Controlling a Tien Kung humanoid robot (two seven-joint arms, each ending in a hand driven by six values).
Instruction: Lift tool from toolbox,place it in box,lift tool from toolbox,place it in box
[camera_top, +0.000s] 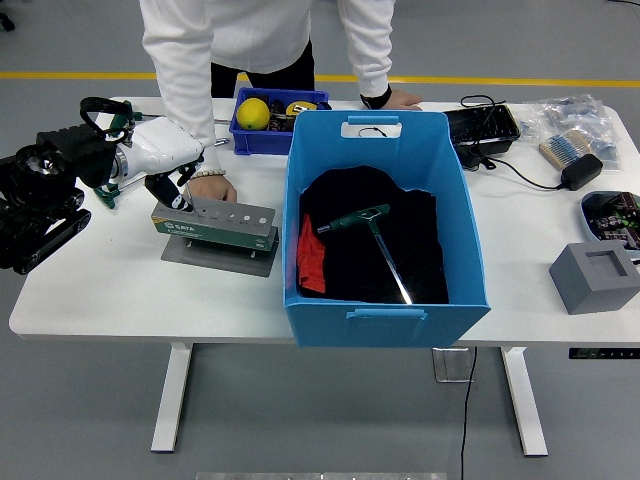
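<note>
tool in toolbox pinched by left hand; person's hand alongside

My left hand is white with black fingers, on a black arm. The tool holder is grey with a green side strip. The box is blue, lined black and red. The T-handle tool has a green grip

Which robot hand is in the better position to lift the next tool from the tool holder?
The left. The left robot hand is already at the left end of the tool holder, fingers down at a tool there. No right robot hand is in view, and the blue box stands between that side and the holder.
</note>
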